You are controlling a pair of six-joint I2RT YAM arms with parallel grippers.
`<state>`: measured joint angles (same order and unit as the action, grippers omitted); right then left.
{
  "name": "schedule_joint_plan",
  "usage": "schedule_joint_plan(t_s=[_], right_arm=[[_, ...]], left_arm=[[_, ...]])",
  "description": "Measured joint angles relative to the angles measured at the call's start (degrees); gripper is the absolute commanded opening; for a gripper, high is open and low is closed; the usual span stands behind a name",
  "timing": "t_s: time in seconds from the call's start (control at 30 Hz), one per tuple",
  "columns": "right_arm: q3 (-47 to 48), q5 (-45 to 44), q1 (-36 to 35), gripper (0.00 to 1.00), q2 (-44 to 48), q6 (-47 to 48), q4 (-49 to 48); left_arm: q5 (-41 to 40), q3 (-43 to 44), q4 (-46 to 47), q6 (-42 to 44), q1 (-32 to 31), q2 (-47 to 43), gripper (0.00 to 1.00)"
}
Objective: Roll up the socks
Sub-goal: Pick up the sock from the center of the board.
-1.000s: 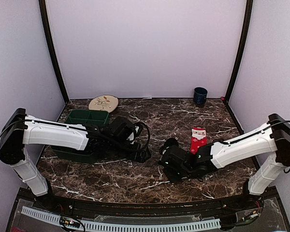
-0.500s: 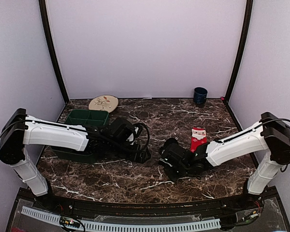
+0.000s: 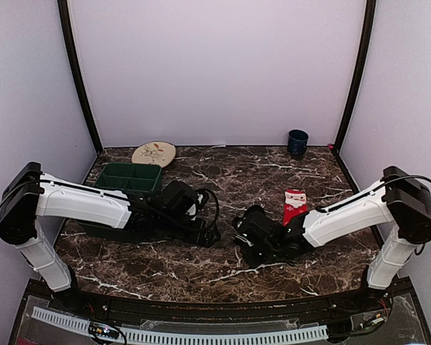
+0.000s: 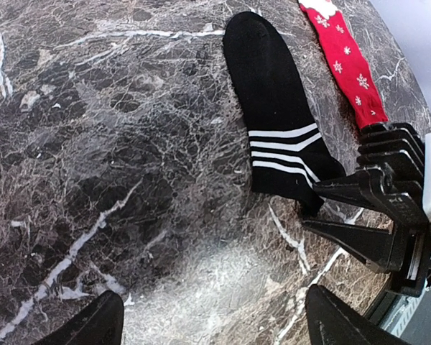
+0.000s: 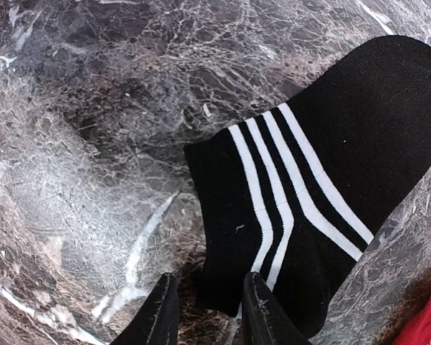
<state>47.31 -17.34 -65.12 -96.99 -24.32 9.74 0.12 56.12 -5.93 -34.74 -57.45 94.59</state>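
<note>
The black sock (image 4: 273, 108) with white stripes on its cuff lies flat on the marble table (image 4: 93, 144), the cuff (image 5: 273, 215) toward my right gripper. The red sock (image 3: 294, 205) with white snowflakes lies just beyond it, also flat (image 4: 345, 65). My right gripper (image 5: 208, 282) is low at the cuff's near corner, fingers narrowed with that corner between them; a strip of bare table still shows beside one finger (image 5: 161, 309). In the left wrist view my right gripper (image 4: 373, 215) touches the cuff end. My left gripper (image 4: 215, 323) stands wide open over bare marble, left of the sock.
A green divided bin (image 3: 126, 180) sits under the left arm. A round patterned plate (image 3: 154, 153) lies at the back left and a dark blue cup (image 3: 297, 142) stands at the back right. Walls enclose the table on three sides.
My right gripper's fingers have drawn much closer together around the black sock's cuff corner, and it has moved slightly lower. My left gripper has shifted slightly toward the near edge, still open.
</note>
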Motion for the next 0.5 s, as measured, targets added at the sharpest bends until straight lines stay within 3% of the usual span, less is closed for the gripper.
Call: schedule_joint_plan(t_s=[0.17, 0.5], right_arm=[[0.5, 0.0, 0.4, 0.29, -0.1, 0.1, 0.9], [2.1, -0.5, 0.7, 0.45, 0.2, 1.4, 5.8]], left_arm=[[0.0, -1.1, 0.6, 0.0, 0.1, -0.3, 0.9], [0.0, -2.1, 2.6, -0.2, 0.7, -1.4, 0.9]])
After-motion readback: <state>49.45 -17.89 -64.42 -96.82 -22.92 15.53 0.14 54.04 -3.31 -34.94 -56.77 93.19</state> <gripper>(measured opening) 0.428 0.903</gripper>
